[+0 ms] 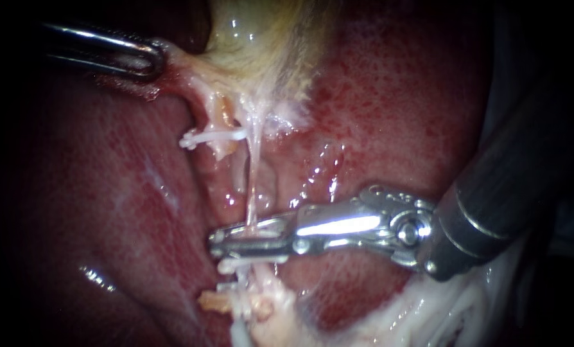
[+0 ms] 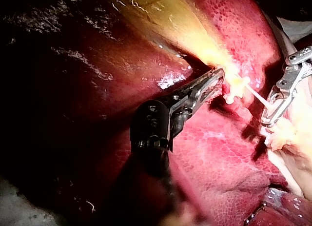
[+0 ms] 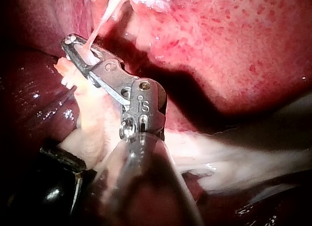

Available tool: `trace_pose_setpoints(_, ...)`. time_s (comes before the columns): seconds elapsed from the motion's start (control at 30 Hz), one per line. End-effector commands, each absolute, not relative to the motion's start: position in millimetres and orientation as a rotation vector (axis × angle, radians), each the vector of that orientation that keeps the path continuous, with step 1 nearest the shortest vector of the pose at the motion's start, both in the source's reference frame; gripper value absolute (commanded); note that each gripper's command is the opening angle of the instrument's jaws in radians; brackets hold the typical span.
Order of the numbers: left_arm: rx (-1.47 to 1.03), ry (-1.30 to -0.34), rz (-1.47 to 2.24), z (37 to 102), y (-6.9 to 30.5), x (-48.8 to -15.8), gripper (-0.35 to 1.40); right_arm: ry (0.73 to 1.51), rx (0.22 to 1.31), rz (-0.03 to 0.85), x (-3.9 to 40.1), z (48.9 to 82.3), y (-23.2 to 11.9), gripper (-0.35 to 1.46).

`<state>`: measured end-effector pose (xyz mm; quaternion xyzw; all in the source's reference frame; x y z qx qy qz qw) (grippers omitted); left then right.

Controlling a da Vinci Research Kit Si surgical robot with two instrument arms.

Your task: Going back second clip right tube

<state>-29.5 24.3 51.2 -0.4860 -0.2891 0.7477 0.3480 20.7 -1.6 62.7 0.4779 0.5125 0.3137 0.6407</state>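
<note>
2 instruments work over the liver (image 1: pixel 396 96) in the endoscope view. My left instrument (image 1: pixel 151 61) comes in at the upper left. Its jaws are closed on the pale tissue at the narrow end of the gallbladder (image 1: pixel 268 38), which is drawn out towards them.

My right instrument (image 1: pixel 226 241) enters from the right and lies nearly level across the middle. Its jaws stand only slightly apart, with a narrow gap showing between them. The right tube (image 1: pixel 253 173), a thin pale strand running down from the gallbladder, passes through that gap. It is hard to see whether both jaws touch the strand, but they seem to sit loosely around it rather than pinch it. The right wrist view shows the same strand entering between the jaw tips.

2 white clips show. The lower clip (image 1: pixel 242 263) sits on the right tube just under the right instrument's jaws, almost touching them. The upper clip (image 1: pixel 213 136) lies well above, crossing a stubby yellowish tube (image 1: pixel 221 119) just left of the thin strand. Ragged pale tissue (image 1: pixel 261 308) hangs below the lower clip.
</note>
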Motion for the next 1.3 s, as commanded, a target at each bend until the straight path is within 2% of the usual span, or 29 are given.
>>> trace_pose_setpoints(0.03, -1.26, -0.75, 1.938, 51.2, 24.4, -29.5, -0.35, 1.166, 1.099, 0.705, 20.8, 62.8, -1.6, -0.35)
trace_pose_setpoints(0.1, -1.26, -0.75, 1.938, 51.2, 24.4, -29.5, -0.35, 1.169, 1.094, 0.7, 21.1, 62.9, -1.7, -0.01)
trace_pose_setpoints(0.13, -1.26, -0.75, 1.938, 51.2, 24.3, -29.5, -0.35, 1.181, 1.07, 0.689, 21.3, 63.0, -1.7, 0.21)
trace_pose_setpoints(0.17, -1.26, -0.75, 1.938, 51.2, 24.4, -29.5, -0.35, 1.183, 1.052, 0.696, 21.5, 63.1, -1.6, 0.34)
trace_pose_setpoints(0.27, -1.261, -0.75, 1.939, 51.2, 24.3, -29.5, -0.35, 1.182, 0.946, 0.686, 21.9, 63.6, -1.3, 0.48)
trace_pose_setpoints(0.43, -1.261, -0.75, 1.939, 51.2, 24.3, -29.5, -0.35, 1.153, 0.811, 0.616, 20.7, 64.8, -0.7, 0.5)
trace_pose_setpoints(0.6, -1.261, -0.751, 1.939, 51.2, 24.3, -29.3, -0.35, 1.145, 0.727, 0.563, 18.6, 65.0, -0.5, 0.5)
trace_pose_setpoints(0.77, -1.261, -0.751, 1.939, 51.2, 24.3, -29.3, -0.35, 1.165, 0.674, 0.502, 15.9, 63.5, 0.1, 0.5)
trace_pose_setpoints(0.87, -1.261, -0.751, 1.939, 51.2, 24.3, -29.3, -0.35, 1.183, 0.625, 0.429, 13.8, 62.1, 0.7, 0.5)
trace_pose_setpoints(1.07, -1.261, -0.751, 1.939, 51.2, 24.3, -29.1, -0.35, 1.145, 0.495, 0.278, 9.1, 59.4, 1.5, 0.5)
trace_pose_setpoints(1.3, -1.261, -0.75, 1.94, 51.4, 24.3, -29.3, -0.35, 1.126, 0.434, 0.246, 5.3, 58.2, 2.8, 0.5)
